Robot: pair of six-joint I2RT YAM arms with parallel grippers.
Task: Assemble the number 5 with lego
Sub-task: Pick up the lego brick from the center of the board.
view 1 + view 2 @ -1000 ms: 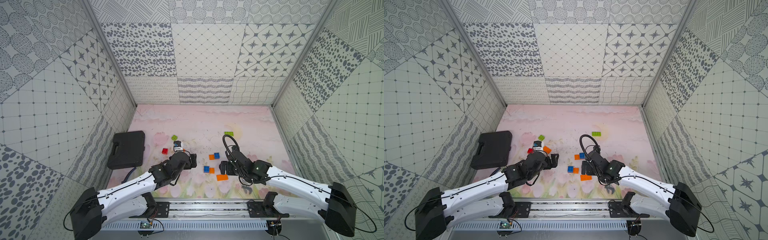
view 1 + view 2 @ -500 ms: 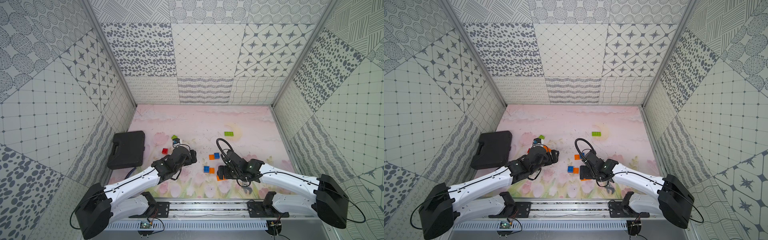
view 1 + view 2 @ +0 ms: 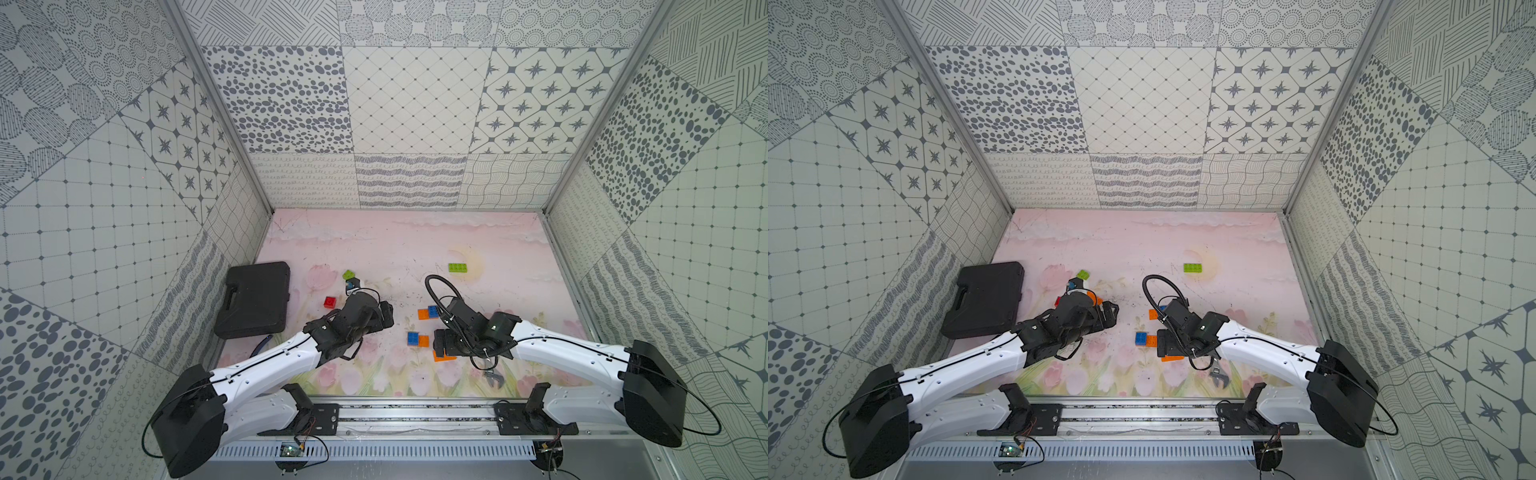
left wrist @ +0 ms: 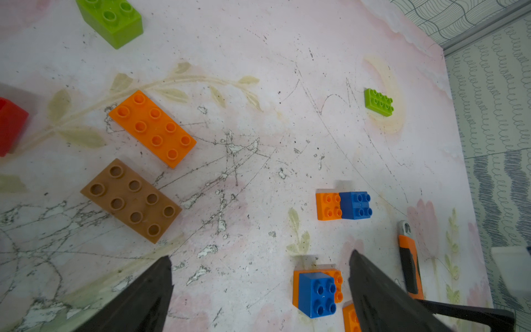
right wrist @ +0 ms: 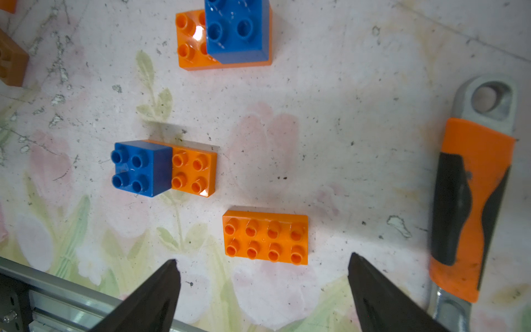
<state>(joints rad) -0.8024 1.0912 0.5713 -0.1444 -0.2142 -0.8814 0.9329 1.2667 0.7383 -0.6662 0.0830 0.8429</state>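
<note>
Your right claw (image 5: 263,276) stands wide and empty, hovering just short of the flat orange brick (image 5: 265,237), an oblong plate with two rows of studs lying alone on the table (image 5: 344,143). Take that brick as your landmark. Just beyond it sits a blue-on-orange pair (image 5: 163,169), a blue square pressed onto one end of an orange oblong; farther past that lies a second blue-on-orange pair (image 5: 227,34). Off to one side of the landmark, well apart, rests the orange-handled wrench (image 5: 471,207); leave it alone.

Your left claw (image 4: 258,290) is also wide and holding nothing. Ahead of it lie a longer orange brick (image 4: 152,128) and a brown brick (image 4: 130,199), side by side but apart, with a red brick (image 4: 11,126) and a lime green square (image 4: 110,20) farther out. A lime green oblong (image 3: 458,267) sits far from the landmark, toward the back wall.

These bricks should be light, rigid and slick-sided, so they will likely skate if nudged. Grip the landmark across its short width, fingers flat on the long side walls, not on the studs. It is low, so you will probably need to descend nearly to the table before closing.
</note>
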